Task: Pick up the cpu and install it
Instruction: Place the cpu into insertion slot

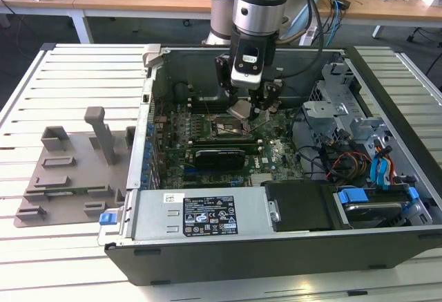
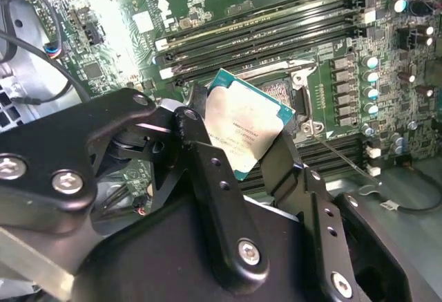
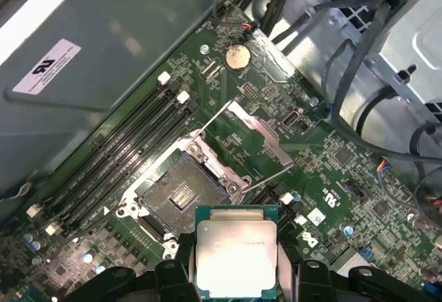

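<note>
The black jaws are sitting right up against the lens in both wrist views, pinching the cpu (image 2: 243, 126) by two opposite edges, so it's hanging tilted, metal top showing, just above the motherboard (image 3: 324, 171) inside the open pc case (image 1: 290, 247) on the worktop (image 1: 76, 81). The socket (image 3: 181, 193) is lying just beyond the chip's far edge, close but not under it yet, with its latch plate (image 3: 261, 135) flipped up and nothing sitting in it.

Silvery metal cpu (image 3: 237, 257), matt black pincer (image 2: 242, 143), glossy green motherboard (image 3: 314, 143), grey plastic tray (image 1: 62, 177)
</note>
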`<state>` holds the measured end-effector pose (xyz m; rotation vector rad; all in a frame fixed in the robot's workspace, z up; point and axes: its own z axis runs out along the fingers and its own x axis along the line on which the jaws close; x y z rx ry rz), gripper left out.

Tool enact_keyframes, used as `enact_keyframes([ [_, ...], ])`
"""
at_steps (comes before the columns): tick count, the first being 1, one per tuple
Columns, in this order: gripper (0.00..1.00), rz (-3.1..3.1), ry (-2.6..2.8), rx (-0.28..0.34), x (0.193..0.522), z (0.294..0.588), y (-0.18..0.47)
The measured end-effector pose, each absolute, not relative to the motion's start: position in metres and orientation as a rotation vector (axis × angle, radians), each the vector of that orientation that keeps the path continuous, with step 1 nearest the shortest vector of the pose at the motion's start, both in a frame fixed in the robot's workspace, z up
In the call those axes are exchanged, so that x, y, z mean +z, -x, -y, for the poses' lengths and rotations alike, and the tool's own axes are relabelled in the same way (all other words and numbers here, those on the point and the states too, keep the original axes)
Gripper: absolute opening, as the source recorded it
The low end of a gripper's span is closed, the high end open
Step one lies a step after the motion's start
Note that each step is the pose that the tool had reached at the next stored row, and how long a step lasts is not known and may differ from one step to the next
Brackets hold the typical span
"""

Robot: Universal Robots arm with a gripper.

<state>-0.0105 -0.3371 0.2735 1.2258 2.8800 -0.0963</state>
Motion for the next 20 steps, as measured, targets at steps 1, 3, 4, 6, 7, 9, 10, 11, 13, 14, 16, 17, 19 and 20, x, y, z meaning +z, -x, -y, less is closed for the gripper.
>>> enact_keyframes([
  [1, 0.55, -2.874, -1.241, -0.097, 0.2735, 0.3371, 0.0105],
  [3, 0.55, -2.858, -1.278, -0.098, 0.2734, 0.3371, 0.0105],
  [4, 0.55, -2.851, -1.295, -0.099, 0.2734, 0.3371, 0.0105],
  [6, 0.55, -2.835, -1.33, -0.1, 0.2733, 0.3371, 0.0105],
  [7, 0.55, -2.829, -1.342, -0.1, 0.2733, 0.3371, 0.0105],
  [9, 0.55, -2.812, -1.379, -0.101, 0.2733, 0.3371, 0.0105],
  [10, 0.55, -2.803, -1.399, -0.101, 0.2733, 0.3371, 0.0105],
  [11, 0.55, -2.792, -1.422, -0.102, 0.2732, 0.3371, 0.0105],
  [13, 0.55, -2.772, -1.461, -0.103, 0.2732, 0.3371, 0.0105],
  [14, 0.55, -2.759, -1.487, -0.103, 0.2732, 0.3371, 0.0105],
  [16, 0.55, -2.736, -1.531, -0.104, 0.2731, 0.3371, 0.0105],
  [17, 0.55, -2.722, -1.556, -0.104, 0.273, 0.3371, 0.0105],
  [19, 0.55, -2.703, -1.59, -0.104, 0.273, 0.3371, 0.0105],
  [20, 0.55, -2.696, -1.603, -0.104, 0.273, 0.3371, 0.0105],
])
